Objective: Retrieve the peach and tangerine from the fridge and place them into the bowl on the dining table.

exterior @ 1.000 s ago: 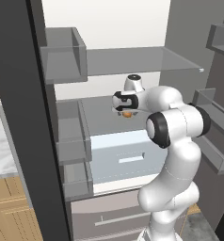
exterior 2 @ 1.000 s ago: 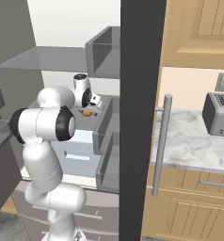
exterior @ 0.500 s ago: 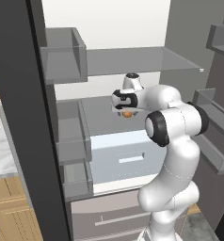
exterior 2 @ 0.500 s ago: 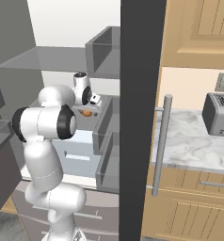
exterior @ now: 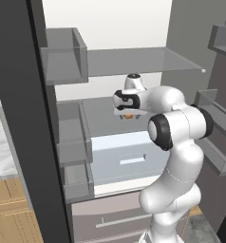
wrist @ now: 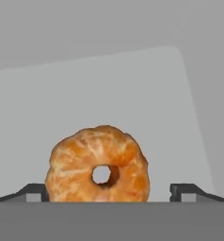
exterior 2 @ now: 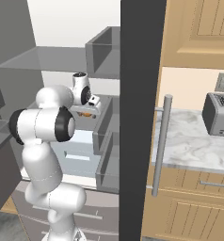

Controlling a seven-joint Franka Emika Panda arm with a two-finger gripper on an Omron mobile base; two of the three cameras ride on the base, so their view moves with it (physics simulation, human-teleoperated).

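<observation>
The tangerine [wrist: 97, 164], a peeled, ring-shaped orange fruit with a hole through its middle, lies on a grey shelf [wrist: 109, 94] inside the open fridge [exterior: 134, 61]. My gripper [wrist: 109, 192] is open, its two dark fingertips [wrist: 36, 190] standing wide on either side of the fruit, not touching it. In the left base view the gripper [exterior: 128, 112] points down over the tangerine [exterior: 128, 115]; the right base view shows the same gripper [exterior 2: 88, 111] and tangerine [exterior 2: 87, 114]. The peach, the bowl and the dining table are out of view.
A pale blue drawer [exterior: 129, 156] sits under the shelf, with a glass shelf [exterior: 143, 59] above. Grey door bins [exterior: 62, 61] flank the opening on the left. The dark door edge with its bar handle [exterior 2: 161, 146] stands right, beside a marble counter [exterior 2: 194, 146] with a toaster [exterior 2: 220, 113].
</observation>
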